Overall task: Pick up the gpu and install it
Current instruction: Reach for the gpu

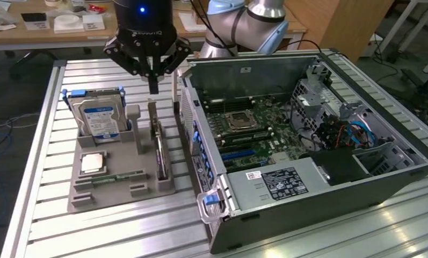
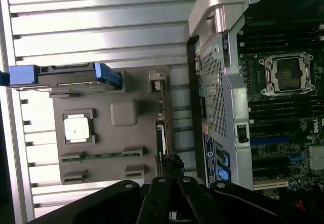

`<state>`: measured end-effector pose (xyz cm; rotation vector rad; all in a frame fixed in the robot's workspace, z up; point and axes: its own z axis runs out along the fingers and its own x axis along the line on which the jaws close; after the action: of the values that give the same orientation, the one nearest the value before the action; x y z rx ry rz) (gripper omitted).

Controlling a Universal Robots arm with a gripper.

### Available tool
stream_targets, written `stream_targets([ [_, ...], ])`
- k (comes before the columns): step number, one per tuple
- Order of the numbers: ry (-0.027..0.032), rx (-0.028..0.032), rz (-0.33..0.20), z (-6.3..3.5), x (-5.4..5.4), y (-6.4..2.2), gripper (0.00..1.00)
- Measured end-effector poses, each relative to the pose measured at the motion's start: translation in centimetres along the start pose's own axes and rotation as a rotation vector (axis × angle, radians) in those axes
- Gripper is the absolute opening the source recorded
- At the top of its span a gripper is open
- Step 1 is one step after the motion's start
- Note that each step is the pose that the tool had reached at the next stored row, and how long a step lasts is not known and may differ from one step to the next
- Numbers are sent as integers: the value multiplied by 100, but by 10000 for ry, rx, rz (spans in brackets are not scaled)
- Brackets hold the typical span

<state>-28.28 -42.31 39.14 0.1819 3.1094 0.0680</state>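
clearance at gpu [image 1: 158, 145] | exterior view's right: case [image 1: 188, 113] wall just beside, narrow gap | exterior view's left: post [image 1: 132, 121] near, drive [image 1: 99, 118] beyond

We've got bright, even room light, heavy glare washing out the table [image 2: 101, 26] slats, inside the case [image 1: 321, 196] looks shadowy.

Exterior view: set high and off the arm, looking down at a slant across the slatted table [image 1: 49, 226]. Far enough back to take in the gripper [image 1: 153, 88], the gray holder [image 1: 117, 185] under the jaws and the open computer case [image 1: 299, 209] beside them.

Wrist view: mounted close behind the jaws, facing straight down past them, much nearer.

Shared by both: holder, hard drive [image 1: 99, 121], case wall nearest the jaws, motherboard [image 1: 264, 107].
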Motion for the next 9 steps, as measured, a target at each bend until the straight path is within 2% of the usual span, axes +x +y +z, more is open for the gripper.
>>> stream_targets([
  [6, 0, 1, -2, 5, 5, -146, 11],
  [9, 1, 0, -1, 5, 6, -178, 11],
])
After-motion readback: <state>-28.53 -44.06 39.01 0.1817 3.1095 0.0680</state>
